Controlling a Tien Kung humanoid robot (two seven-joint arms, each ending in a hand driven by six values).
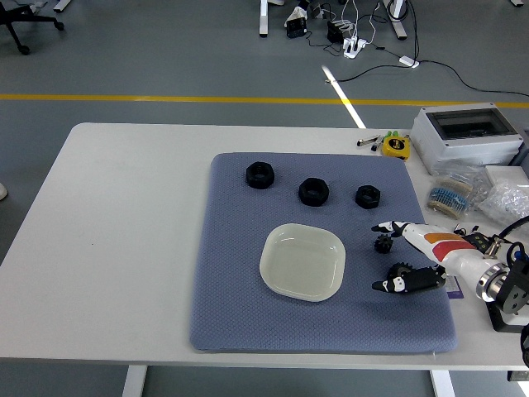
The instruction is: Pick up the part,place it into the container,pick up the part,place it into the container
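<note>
Head view: right hand (395,256) spread, holding nothing, over mat's (235,273) right edge, flanking 2 small gears (383,244) (402,271). Container (302,261) sits just left, empty. 3 black nuts (313,191) line the far side; left tabletop (124,215) bare.

We see only part of the right hand (413,256), its arm cut off by the picture's right edge. A small gear (402,272) sits half hidden behind the lower fingers (395,284), touching or not we cannot tell. Far beyond the hand, the chair (25,18) is cropped.
</note>
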